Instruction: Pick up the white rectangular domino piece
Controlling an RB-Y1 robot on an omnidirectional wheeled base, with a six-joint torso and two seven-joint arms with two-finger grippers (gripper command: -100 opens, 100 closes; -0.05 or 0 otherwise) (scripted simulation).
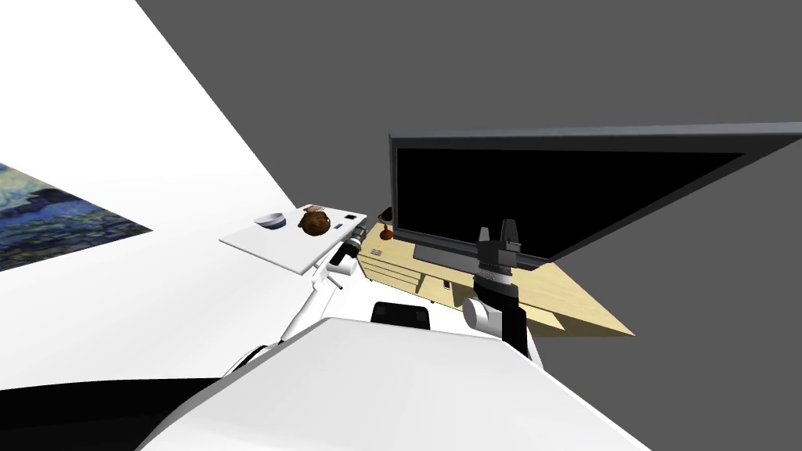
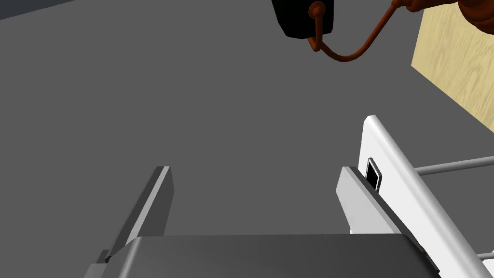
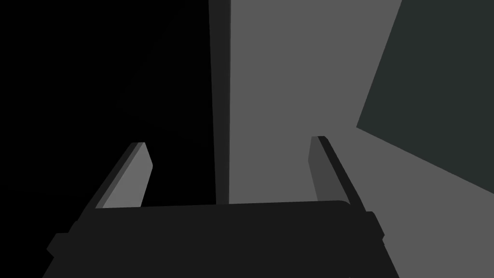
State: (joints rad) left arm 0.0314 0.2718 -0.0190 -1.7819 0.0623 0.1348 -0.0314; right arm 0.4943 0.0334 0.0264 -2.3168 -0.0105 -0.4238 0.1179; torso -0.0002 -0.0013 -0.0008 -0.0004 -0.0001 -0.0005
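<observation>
On the white table (image 1: pixel 266 243), near its right-hand end, lie a small bluish rectangular piece (image 1: pixel 350 217) and a small dark one (image 1: pixel 338 226). My left gripper (image 1: pixel 359 235) hangs just off that end of the table. In the left wrist view a small flat piece with a white rim and dark face (image 2: pixel 372 174) lies on the table's edge (image 2: pixel 410 173), right beside one finger (image 2: pixel 354 198). The left gripper (image 2: pixel 255 170) is open, with only grey floor between its fingers. My right gripper (image 1: pixel 497 229) is raised in front of the television, also open (image 3: pixel 229 142) and holding nothing.
A white bowl (image 1: pixel 270 221) and a brown lumpy object (image 1: pixel 315 225) also sit on the table. A light wooden cabinet (image 1: pixel 501 290) carries a large black television (image 1: pixel 548 196) and a reddish-brown lamp (image 2: pixel 337 43). A white wall with a painting (image 1: pixel 47 215) is on the left.
</observation>
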